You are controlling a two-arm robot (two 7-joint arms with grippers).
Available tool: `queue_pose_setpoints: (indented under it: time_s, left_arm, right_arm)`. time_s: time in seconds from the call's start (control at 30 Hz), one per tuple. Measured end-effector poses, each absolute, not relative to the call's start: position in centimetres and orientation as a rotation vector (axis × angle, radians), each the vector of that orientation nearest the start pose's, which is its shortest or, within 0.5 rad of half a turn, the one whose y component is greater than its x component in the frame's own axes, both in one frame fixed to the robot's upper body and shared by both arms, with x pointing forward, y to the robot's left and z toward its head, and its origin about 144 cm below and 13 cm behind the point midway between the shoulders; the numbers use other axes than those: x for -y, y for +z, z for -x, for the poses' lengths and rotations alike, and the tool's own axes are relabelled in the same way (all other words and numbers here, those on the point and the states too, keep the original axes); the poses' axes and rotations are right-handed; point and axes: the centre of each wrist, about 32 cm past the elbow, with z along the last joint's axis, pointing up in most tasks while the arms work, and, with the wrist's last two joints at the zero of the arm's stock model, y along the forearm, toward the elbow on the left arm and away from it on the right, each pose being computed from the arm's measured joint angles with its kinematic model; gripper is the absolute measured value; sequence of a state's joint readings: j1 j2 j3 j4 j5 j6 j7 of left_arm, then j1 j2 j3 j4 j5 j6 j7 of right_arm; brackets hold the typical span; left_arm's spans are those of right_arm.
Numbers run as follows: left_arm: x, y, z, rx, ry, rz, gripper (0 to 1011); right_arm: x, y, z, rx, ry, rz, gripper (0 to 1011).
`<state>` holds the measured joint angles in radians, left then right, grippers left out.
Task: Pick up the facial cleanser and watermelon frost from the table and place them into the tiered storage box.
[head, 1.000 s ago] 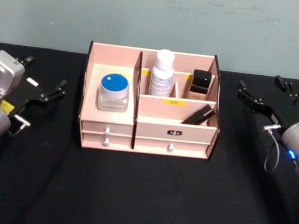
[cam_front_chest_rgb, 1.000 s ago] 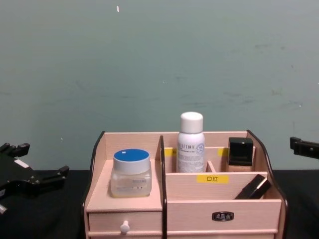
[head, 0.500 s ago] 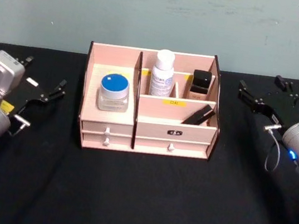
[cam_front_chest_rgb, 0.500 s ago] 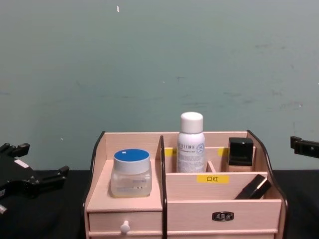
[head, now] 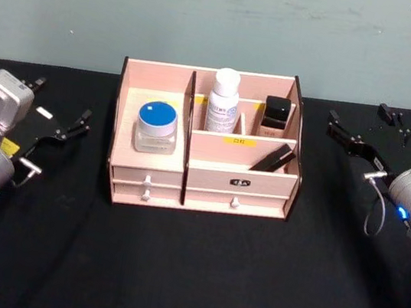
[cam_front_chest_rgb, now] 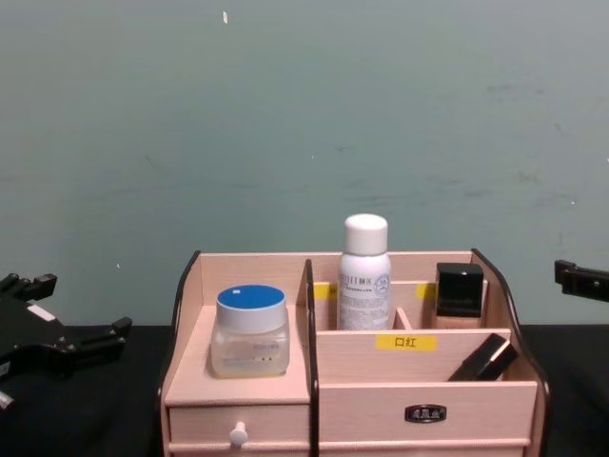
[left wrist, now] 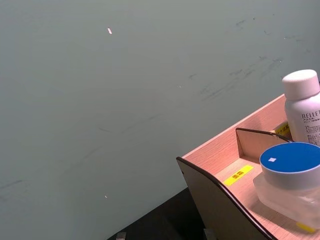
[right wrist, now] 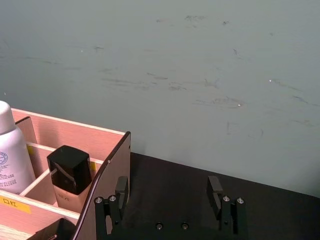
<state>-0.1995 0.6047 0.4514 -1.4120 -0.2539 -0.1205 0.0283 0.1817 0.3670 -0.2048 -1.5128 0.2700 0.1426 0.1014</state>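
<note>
Retreat looks like the step in hand, judging by how things lie: the tiered storage box stands at the middle of the black worktop, with a blue-lidded jar on its left shelf and a white bottle upright in the far middle compartment. Which of these is the facial cleanser and which the watermelon frost cannot be told. A black-capped bottle stands in the far right compartment and a dark tube leans in the near right one. The left gripper sits well left of the box, its fingers apart and holding nothing; the right gripper sits well right, likewise apart and empty. Doing this well probably means keeping both arms wide of the curved side walls, since a nudge could topple the tall bottle.
</note>
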Motion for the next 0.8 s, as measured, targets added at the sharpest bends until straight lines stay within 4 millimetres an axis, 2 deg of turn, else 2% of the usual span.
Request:
queue_pose_setpoints:
  time_s: [0.8]
  left_arm:
    - [-30.97, 113.98, -48.86, 0.285, 1.248, -0.304, 1001]
  right_arm:
    - [27.93, 118.28, -50.41, 0.03, -1.309, 0.161, 1002]
